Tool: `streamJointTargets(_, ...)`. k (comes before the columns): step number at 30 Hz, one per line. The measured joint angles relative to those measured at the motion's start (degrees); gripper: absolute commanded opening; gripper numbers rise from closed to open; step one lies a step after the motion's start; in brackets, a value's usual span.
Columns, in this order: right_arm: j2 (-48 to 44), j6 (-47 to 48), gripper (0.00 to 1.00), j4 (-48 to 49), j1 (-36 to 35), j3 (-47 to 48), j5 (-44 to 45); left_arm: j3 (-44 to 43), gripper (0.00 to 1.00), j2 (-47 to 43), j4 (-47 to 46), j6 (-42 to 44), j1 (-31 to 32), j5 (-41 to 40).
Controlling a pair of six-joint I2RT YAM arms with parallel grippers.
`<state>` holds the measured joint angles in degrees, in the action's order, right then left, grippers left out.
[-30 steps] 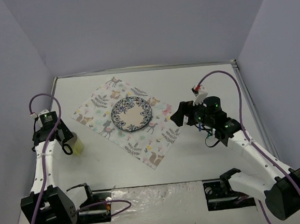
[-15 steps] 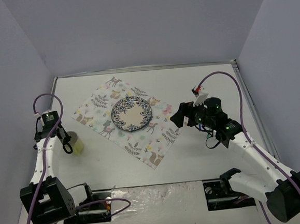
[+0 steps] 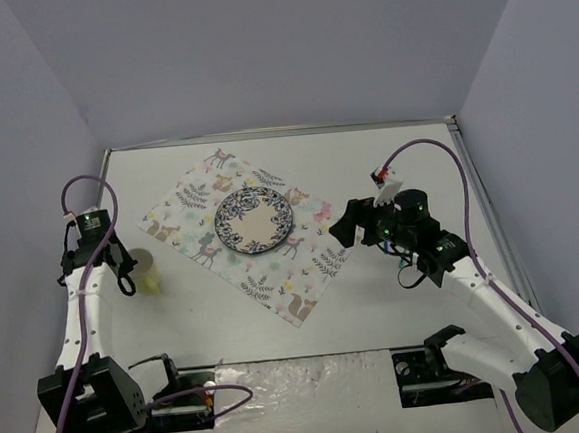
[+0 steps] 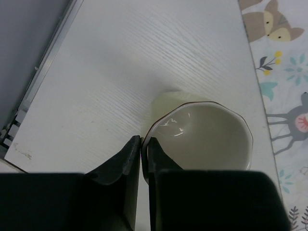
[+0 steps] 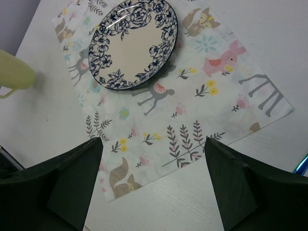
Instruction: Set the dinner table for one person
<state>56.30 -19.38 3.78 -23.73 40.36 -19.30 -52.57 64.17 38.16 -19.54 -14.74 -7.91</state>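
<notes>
Two small changes: left gripper (image 4: 143, 140), pinched on the yellow cup (image 4: 202, 132) rim, has edged slightly farther out over the dinner table (image 4: 110, 67). Right gripper (image 5: 153, 144) still hovers, fingers wide apart, above the cloth (image 5: 192, 91).

Plain pale-lilac back wall (image 3: 276, 47), left wall (image 3: 13, 148) & right wall (image 3: 549, 76), matte, evenly lit.

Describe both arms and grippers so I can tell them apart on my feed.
Both arms are alike: the left arm and right arm have white links, black joints, a looping purple cable and a green wrist light. The left gripper and right gripper have black wedge-shaped fingers. Only the right wrist carries a red-and-white tag.
</notes>
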Motion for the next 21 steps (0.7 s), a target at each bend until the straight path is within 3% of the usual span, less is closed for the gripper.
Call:
streamJointTargets(6,-2.7,0.0,0.84,-2.3,0.0,1.0,1.6,-11.8,0.0,0.1,5.2,-4.4,15.9,-2.4)
streamJointTargets(13,-6.6,-0.1,0.84,-4.7,0.0,3.2,6.9,-25.6,0.0,11.8,3.0,-9.3,41.2,-4.3)
streamJointTargets(21,-9.2,-1.4,0.87,-9.5,0.0,3.5,13.4,-41.2,0.0,32.7,1.3,-8.8,52.6,-2.3)
